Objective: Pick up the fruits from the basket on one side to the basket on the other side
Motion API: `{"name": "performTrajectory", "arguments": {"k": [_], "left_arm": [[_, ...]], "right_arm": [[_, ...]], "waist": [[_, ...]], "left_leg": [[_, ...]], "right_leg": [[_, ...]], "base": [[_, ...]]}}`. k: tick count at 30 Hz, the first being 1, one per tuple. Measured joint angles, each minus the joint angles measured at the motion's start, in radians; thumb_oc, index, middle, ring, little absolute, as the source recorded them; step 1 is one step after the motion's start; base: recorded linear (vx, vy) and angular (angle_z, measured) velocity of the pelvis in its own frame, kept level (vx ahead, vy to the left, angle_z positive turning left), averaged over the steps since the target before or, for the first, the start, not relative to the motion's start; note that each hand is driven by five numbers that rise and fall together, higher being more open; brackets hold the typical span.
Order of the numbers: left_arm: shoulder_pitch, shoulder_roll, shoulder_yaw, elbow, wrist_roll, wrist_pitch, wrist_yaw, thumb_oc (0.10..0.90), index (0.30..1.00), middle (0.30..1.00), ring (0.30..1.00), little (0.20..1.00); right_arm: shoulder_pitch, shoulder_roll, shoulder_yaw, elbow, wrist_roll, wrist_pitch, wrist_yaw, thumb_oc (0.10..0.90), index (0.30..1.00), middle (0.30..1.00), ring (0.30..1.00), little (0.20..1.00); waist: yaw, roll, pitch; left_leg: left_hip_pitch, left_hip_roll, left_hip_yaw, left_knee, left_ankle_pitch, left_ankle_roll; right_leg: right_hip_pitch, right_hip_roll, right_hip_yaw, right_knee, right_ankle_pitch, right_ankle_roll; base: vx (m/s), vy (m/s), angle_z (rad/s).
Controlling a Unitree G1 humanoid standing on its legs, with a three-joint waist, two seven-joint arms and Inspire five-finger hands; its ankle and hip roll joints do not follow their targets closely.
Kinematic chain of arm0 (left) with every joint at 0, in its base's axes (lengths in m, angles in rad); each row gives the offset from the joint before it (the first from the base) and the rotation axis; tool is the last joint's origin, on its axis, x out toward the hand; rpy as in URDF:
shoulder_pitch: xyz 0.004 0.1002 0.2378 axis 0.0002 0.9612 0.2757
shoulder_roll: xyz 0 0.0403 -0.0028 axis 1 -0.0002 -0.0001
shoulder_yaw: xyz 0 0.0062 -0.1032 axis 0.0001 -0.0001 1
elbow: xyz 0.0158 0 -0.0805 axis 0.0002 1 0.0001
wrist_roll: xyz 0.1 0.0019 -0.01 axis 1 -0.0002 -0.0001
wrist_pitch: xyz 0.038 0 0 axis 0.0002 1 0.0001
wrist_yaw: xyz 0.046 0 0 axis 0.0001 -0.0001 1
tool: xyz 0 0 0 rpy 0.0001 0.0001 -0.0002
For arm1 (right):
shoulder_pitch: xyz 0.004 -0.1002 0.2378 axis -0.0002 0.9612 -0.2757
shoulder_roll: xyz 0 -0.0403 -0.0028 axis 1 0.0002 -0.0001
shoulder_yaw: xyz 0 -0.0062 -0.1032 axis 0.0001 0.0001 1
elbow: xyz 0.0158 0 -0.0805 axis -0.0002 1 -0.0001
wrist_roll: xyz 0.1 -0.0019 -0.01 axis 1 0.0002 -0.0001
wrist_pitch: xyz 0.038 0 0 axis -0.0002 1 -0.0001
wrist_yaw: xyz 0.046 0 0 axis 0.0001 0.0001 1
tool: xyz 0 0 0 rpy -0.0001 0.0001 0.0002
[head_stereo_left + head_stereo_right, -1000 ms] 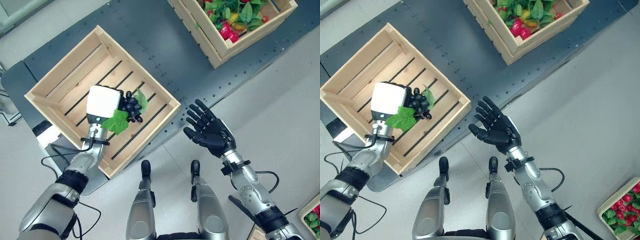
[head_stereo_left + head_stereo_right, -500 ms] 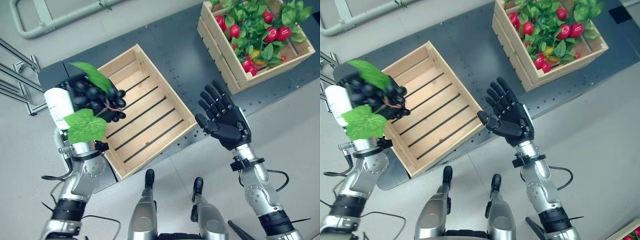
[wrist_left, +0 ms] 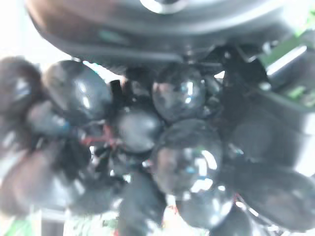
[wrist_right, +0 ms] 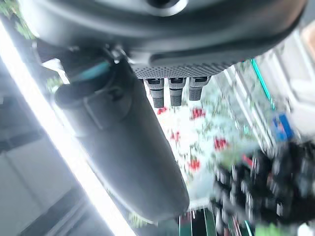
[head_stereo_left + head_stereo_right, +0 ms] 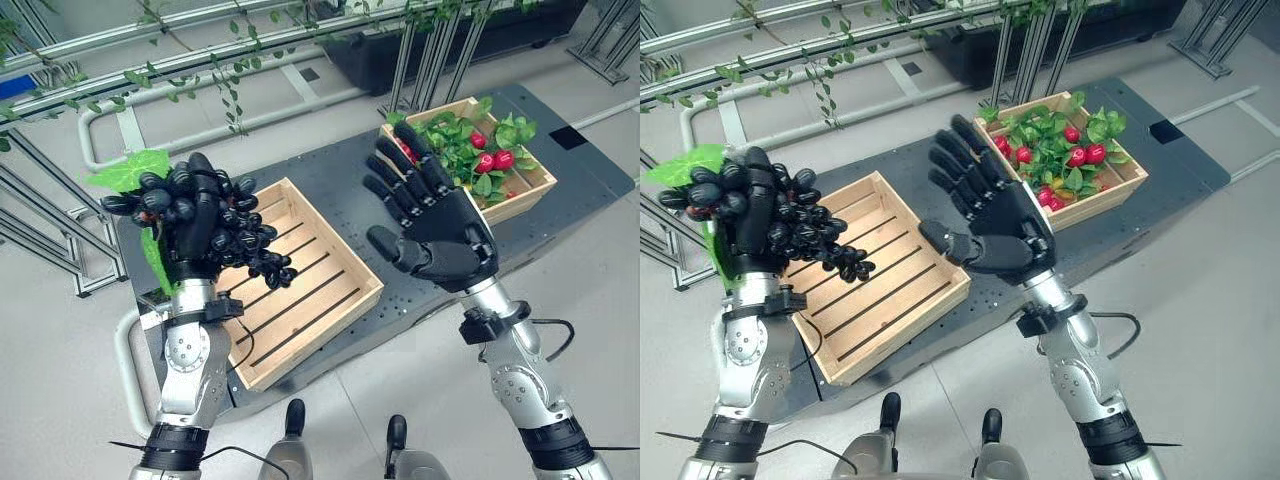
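My left hand [image 5: 195,215] is raised above the left end of the platform, its fingers curled round a bunch of dark grapes [image 5: 245,235] with green leaves [image 5: 135,170]. The grapes [image 3: 172,142] crowd close against the hand in the left wrist view. Below it lies a bare slatted wooden crate [image 5: 330,285]. My right hand [image 5: 440,235] is held up open, palm toward the grapes, fingers spread and straight, with nothing in it. Behind it a second wooden crate [image 5: 535,190] holds red fruits [image 5: 495,160] among green leaves.
Both crates rest on a dark grey platform [image 5: 340,170]. Metal railings with trailing vines [image 5: 200,60] run along the back. A metal rack [image 5: 50,220] stands at the left. Light grey floor surrounds the platform.
The camera has tilted up, so the whole scene shifted. My left hand has lifted the grapes out of the left crate and holds them high; the right hand rose and turned toward them.
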Motion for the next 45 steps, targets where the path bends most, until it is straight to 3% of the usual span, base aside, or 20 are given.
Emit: {"name": "performTrajectory", "arguments": {"k": [12,26,35,45], "left_arm": [[0.006,0.011,-0.063,-0.001,0.048,0.052,-0.055,0.4,0.3,0.3,0.3,0.3],[0.016,0.099,-0.085,-0.075,0.316,0.051,-0.036,0.4,0.3,0.3,0.3,0.3],[0.016,0.105,-0.114,-0.123,0.299,0.048,-0.087,0.4,0.3,0.3,0.3,0.3],[0.017,0.104,-0.194,-0.125,0.179,0.048,-0.163,0.4,0.3,0.3,0.3,0.3]], "right_arm": [[-0.017,0.002,0.113,-0.007,0.03,0.131,0.001,0.8,0.9,0.9,0.9,0.9],[0.019,0.001,0.175,0.054,0.024,0.136,-0.095,0.8,0.9,0.9,0.9,0.9],[0.032,0.001,0.208,0.1,-0.022,0.135,-0.129,0.8,0.9,0.9,0.9,0.9],[0.047,-0.003,0.24,0.124,-0.05,0.133,-0.146,0.8,0.9,0.9,0.9,0.9]], "waist": [[-0.001,0.008,-0.057],[-0.002,0.012,-0.093],[-0.005,0.027,-0.121],[-0.005,0.03,-0.142]], "left_leg": [[0.015,0.001,-0.001,0.0,-0.002,0.002],[0.015,0.002,-0.001,0.0,-0.002,0.002],[0.015,0.002,-0.001,-0.001,-0.002,0.003],[0.015,0.002,0.001,-0.001,-0.002,0.003]], "right_leg": [[0.016,0.001,-0.001,0.0,-0.001,-0.001],[0.016,0.001,-0.001,0.0,-0.001,-0.001],[0.015,0.001,0.0,0.0,-0.001,-0.001],[0.014,0.001,0.003,0.0,-0.002,-0.002]], "base": [[0.0,-0.001,0.0],[0.01,-0.002,0.0],[0.0,0.0,0.0],[0.0,0.0,0.0]]}}
